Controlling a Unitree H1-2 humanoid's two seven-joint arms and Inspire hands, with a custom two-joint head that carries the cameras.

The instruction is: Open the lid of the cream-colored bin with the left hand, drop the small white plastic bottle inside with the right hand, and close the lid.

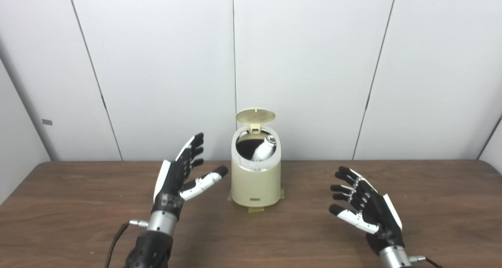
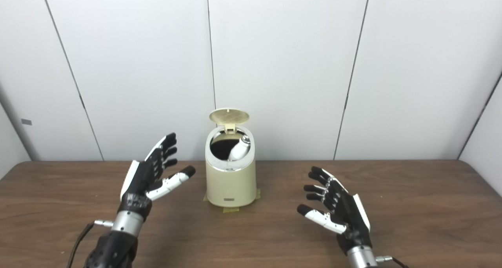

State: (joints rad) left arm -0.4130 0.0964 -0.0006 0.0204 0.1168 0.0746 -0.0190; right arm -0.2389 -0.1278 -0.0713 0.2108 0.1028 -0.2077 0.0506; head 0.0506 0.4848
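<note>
The cream-colored bin (image 1: pixel 255 181) stands at the middle of the brown table, taped down at its base. Its round lid (image 1: pixel 255 116) is flipped up at the back, leaving the mouth uncovered. Inside the mouth leans the small white plastic bottle (image 1: pixel 264 149), its top toward the right rim. My left hand (image 1: pixel 181 175) hovers just left of the bin, open, fingers spread upward, thumb pointing at the bin's side without touching it. My right hand (image 1: pixel 362 207) hangs open over the table well to the right of the bin, holding nothing.
The wooden table (image 1: pixel 78 205) runs across the whole view, backed by white wall panels (image 1: pixel 313 64). Yellowish tape (image 1: pixel 257 210) shows under the bin's base. A cable (image 1: pixel 115 240) trails from my left wrist.
</note>
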